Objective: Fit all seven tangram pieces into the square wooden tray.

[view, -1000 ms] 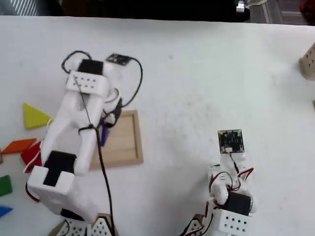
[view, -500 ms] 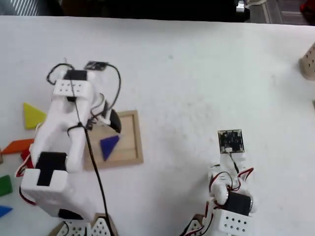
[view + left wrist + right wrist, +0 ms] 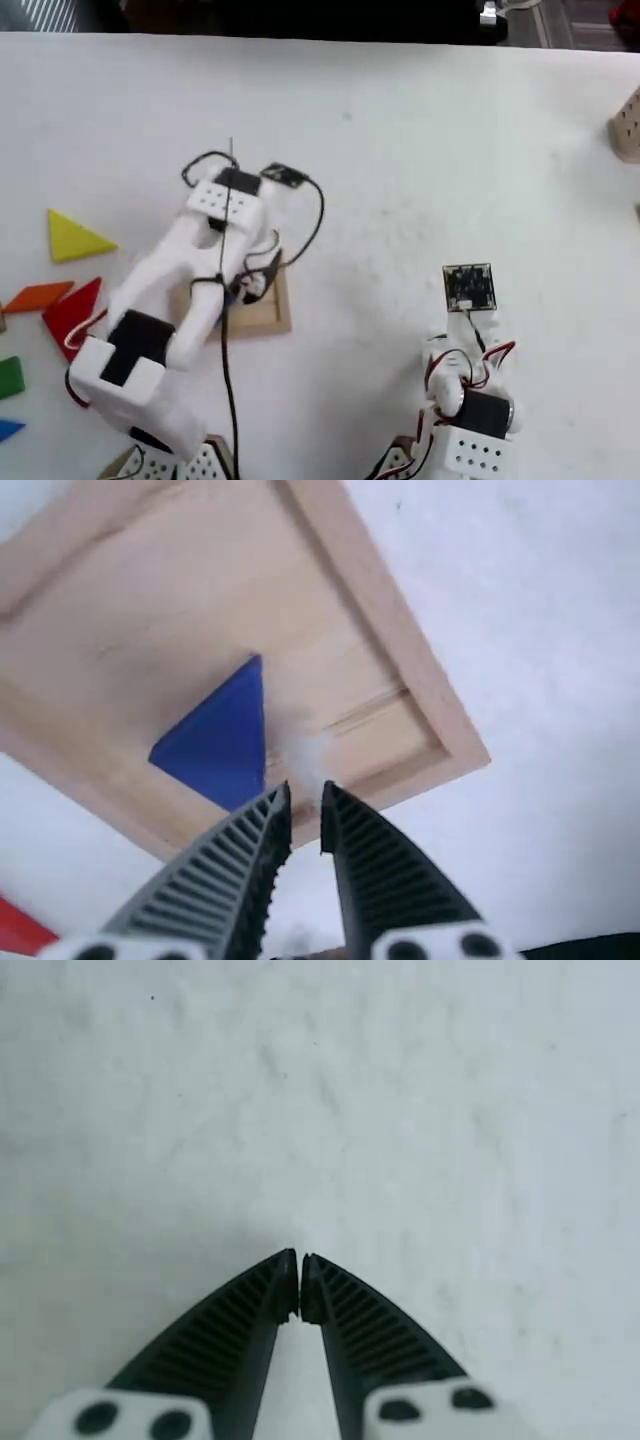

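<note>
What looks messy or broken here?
Nothing is broken or spilled. The blue triangle lies flat in the tray. The yellow triangle, red triangle, orange piece and green piece lie loose on the table, not yet packed.

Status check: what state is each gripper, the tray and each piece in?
wooden tray: flat on the table, holds one piece.
blue triangle: flat inside the tray.
left gripper: slightly open, empty, over the tray's edge.
right gripper: shut, empty, above bare table.
yellow triangle: on table, outside tray.
red triangle: on table, outside tray.
orange piece: on table, outside tray.
</note>
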Controlling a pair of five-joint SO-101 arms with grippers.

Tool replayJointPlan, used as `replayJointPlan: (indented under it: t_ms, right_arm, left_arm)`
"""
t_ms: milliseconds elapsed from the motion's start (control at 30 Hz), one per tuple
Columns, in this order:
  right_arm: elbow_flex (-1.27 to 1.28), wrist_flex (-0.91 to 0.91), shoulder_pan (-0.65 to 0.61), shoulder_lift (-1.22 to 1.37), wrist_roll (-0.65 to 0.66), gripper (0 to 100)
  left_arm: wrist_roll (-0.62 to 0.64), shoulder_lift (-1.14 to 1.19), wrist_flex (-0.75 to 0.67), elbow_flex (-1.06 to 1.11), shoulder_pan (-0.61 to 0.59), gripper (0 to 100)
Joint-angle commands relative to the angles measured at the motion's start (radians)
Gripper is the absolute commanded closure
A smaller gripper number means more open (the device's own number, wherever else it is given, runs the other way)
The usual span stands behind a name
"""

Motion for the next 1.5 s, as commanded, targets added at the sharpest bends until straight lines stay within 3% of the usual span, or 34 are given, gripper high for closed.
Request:
replayJointPlan:
  t_ms: [0, 267, 400, 567, 833, 1067, 1467]
  right_arm:
    - [0.006, 0.005, 0.007, -0.012, 0.009, 97.9]
    - [0.006, 0.005, 0.007, -0.012, 0.009, 98.0]
    - [0.006, 0.005, 0.007, -0.012, 0.009, 98.1]
    - [0.006, 0.005, 0.007, -0.012, 0.009, 98.1]
    - [0.006, 0.005, 0.008, -0.012, 0.009, 98.1]
    - [0.006, 0.005, 0.008, -0.012, 0.009, 98.1]
    - [0.006, 0.005, 0.008, -0.012, 0.009, 98.1]
  left_arm:
    - [-0.100, -0.101, -0.049, 0.038, 0.021, 98]
    - [-0.135, -0.348, -0.316, 0.410, 0.068, 98]
    - [-0.135, -0.384, -0.368, 0.499, 0.064, 98]
    - [-0.135, -0.383, -0.407, 0.506, 0.056, 98]
    - [-0.133, -0.225, -0.474, 0.446, -0.127, 98]
    - [-0.133, -0.033, -0.330, 0.235, -0.205, 98]
    - [-0.133, -0.021, -0.359, 0.184, -0.277, 98]
